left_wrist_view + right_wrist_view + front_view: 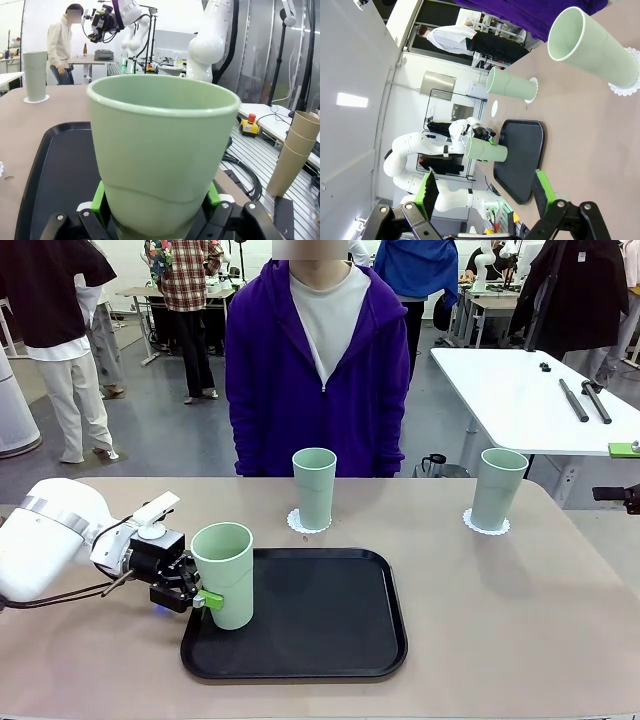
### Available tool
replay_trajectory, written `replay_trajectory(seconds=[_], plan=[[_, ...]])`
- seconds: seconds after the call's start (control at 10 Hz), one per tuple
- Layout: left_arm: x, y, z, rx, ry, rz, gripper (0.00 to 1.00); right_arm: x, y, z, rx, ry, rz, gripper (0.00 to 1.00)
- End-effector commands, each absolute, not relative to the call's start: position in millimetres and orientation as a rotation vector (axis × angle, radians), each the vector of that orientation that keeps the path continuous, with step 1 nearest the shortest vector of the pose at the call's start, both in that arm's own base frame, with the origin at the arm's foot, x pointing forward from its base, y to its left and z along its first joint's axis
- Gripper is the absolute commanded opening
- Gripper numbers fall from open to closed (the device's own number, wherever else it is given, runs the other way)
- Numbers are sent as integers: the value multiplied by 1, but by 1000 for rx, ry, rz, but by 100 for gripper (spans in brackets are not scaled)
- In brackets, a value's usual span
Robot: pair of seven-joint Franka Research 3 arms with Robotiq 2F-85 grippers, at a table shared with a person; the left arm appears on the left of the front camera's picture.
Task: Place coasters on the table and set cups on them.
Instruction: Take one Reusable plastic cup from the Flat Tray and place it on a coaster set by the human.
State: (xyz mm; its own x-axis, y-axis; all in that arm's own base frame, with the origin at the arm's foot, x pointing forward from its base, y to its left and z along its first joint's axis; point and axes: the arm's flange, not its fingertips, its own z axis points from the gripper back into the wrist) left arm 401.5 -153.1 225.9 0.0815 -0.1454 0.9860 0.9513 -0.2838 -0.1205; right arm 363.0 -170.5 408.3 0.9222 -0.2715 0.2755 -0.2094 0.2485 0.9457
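Note:
My left gripper (197, 597) is shut on a mint-green cup (225, 575), which stands upright at the left edge of the black tray (330, 625). In the left wrist view this cup (162, 145) sits between the green pads (97, 202). A second cup (314, 487) stands on a white coaster (300, 524) at the table's (480, 620) far middle. A third cup (498, 487) stands on a coaster (470, 525) at the far right. A bare coaster (494, 106) lies beyond the tray. My right gripper (485, 195) is open and holds nothing, looking over the table from the right.
A person in a purple hoodie (318, 370) stands at the far edge. A white table (540, 390) with black tools is at the back right. Brown paper cups (295, 150) are stacked off the table.

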Motion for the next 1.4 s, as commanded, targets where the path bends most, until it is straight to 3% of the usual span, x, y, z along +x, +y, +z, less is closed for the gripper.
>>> replay_trajectory(seconds=[0.0, 0.1, 0.2, 0.4, 0.7, 1.3], plan=[[398, -154, 228, -1358, -923, -1418, 0, 364, -169, 408, 1331, -436, -50, 100], [398, -147, 233, -1355, -929, -1411, 37, 364, -169, 408, 1331, -436, -50, 100], [395, -140, 243, -1337, -944, -1394, 0, 364, -169, 408, 1331, -436, -50, 100], [389, -112, 315, -1253, -1029, -1224, 0, 364, -169, 408, 1331, -436, -50, 100], [381, -62, 395, -1194, -1036, -1082, 0, 364, -169, 408, 1331, -436, -50, 100], [389, -53, 404, -1189, -1054, -1094, 0, 364, -169, 408, 1331, -436, -50, 100]])
